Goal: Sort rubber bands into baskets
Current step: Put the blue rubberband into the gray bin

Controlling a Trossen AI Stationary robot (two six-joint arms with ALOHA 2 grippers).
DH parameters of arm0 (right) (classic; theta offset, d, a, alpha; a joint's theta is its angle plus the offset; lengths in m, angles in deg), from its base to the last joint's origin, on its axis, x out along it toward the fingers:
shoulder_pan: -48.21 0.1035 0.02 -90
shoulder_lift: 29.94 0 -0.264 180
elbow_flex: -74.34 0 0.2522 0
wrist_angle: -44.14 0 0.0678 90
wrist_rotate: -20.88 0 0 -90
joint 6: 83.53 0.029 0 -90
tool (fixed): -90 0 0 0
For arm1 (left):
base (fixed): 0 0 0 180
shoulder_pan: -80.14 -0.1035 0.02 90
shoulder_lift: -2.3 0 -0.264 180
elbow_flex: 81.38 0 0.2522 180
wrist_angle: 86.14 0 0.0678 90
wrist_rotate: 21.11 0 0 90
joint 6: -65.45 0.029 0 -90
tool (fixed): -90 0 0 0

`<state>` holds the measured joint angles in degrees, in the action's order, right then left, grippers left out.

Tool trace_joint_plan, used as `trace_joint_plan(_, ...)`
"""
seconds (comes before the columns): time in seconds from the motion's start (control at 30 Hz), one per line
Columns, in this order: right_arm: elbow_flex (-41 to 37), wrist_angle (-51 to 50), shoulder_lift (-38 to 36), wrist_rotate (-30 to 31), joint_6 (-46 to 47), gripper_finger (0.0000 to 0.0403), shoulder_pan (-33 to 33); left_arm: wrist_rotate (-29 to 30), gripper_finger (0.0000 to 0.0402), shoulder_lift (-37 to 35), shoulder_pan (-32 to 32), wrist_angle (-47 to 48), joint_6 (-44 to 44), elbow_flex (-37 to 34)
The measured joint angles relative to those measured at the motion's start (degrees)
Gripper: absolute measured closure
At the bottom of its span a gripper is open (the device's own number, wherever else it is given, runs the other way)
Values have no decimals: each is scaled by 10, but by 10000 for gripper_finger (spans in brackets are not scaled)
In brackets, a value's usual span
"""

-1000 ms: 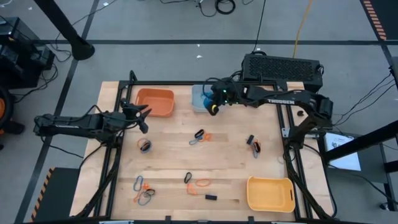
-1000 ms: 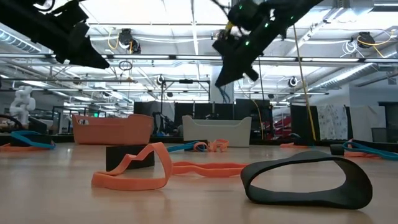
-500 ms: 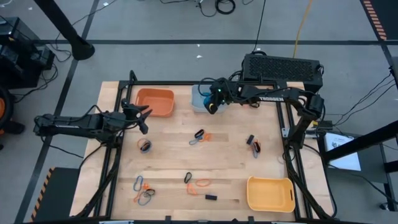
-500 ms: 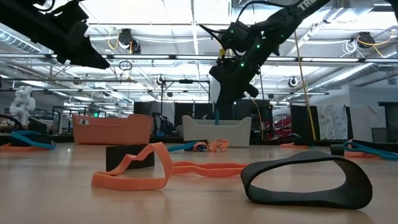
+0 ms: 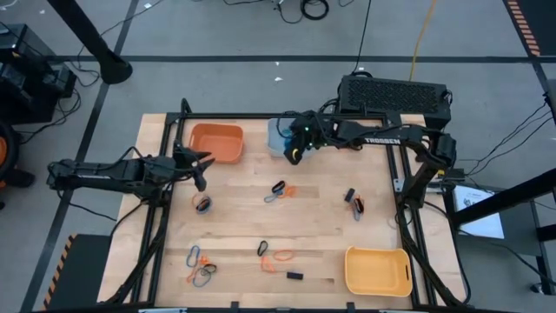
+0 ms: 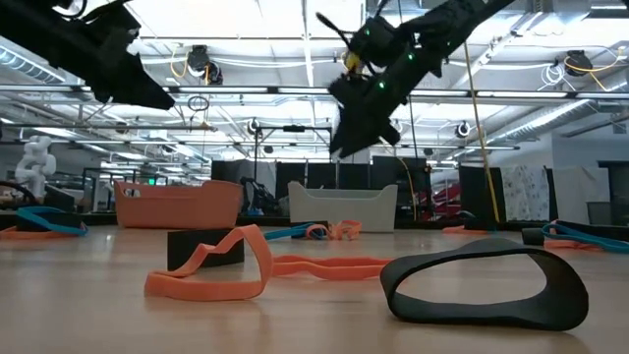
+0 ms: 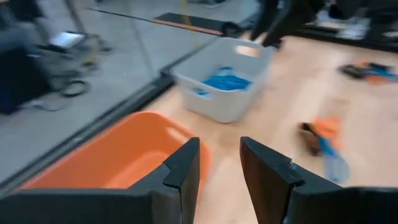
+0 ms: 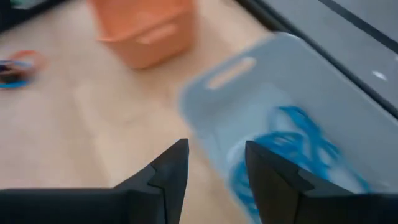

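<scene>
My right gripper (image 5: 294, 155) (image 8: 214, 149) stands open above the near edge of the pale blue-grey basket (image 5: 275, 139) (image 8: 231, 67), with nothing between its fingers. Several blue rubber bands (image 8: 292, 142) lie inside that basket. My left gripper (image 5: 199, 170) (image 7: 219, 147) waits open at the table's left, just short of the orange basket (image 5: 217, 143) (image 7: 118, 158). The yellow basket (image 5: 378, 270) stands at the near right corner. Loose rubber bands lie in small clusters on the wood: mid-table (image 5: 278, 191), left (image 5: 202, 204), right (image 5: 354, 203), near centre (image 5: 276, 256) and near left (image 5: 200, 266).
A small black block (image 5: 294, 276) lies near the front edge. In the low view an orange band (image 6: 211, 265) and a black band (image 6: 482, 285) lie close to the camera. A black box (image 5: 395, 94) sits behind the table's far right. Bare wood shows between the clusters.
My right gripper has opened over the pale blue-grey basket. A blue rubber band that hung below its fingers half a second ago has dropped out of sight into the basket. My left arm has kept its place.
</scene>
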<state>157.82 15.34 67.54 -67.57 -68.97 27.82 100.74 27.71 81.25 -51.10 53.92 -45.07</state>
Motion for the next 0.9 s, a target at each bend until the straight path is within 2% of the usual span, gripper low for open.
trace_joint_plan(0.23, 22, 33, -1, 0, -41, 252, 101, -189, 278, 2, 1, -73, -14, 0)
trace_joint_plan(0.47, 22, 92, -1, 2, -68, 252, 189, -211, 278, 22, 25, -83, -49, 1)
trace_joint_plan(0.63, 22, 138, 9, 2, -102, 252, 237, -223, 278, 75, 81, -84, -93, 16)
trace_joint_plan(0.77, 21, 176, 22, 0, -145, 252, 262, -273, 278, 141, 146, -65, -158, 37)
trace_joint_plan(0.9, 23, 209, 37, 0, -172, 252, 275, -313, 278, 211, 213, 12, -275, 64)
